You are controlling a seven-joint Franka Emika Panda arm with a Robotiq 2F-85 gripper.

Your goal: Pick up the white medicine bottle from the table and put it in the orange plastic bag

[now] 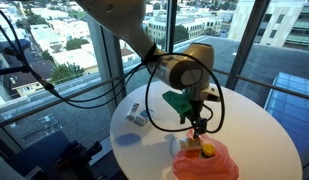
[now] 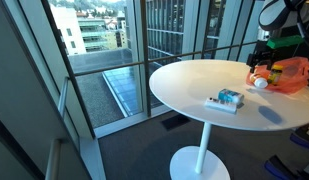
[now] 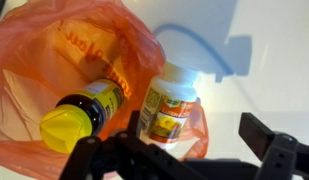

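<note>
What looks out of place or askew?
The white medicine bottle sits at the edge of the orange plastic bag, apparently tipped, not clearly inside. A yellow-and-dark bottle stands upright in the bag. Nothing spilled.

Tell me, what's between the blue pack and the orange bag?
The white medicine bottle, right by the orange bag; the table from there to the blue pack is bare, in an exterior view.

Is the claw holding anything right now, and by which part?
Nothing. The claw is open and empty; the white medicine bottle lies loose at the orange plastic bag's edge.
</note>
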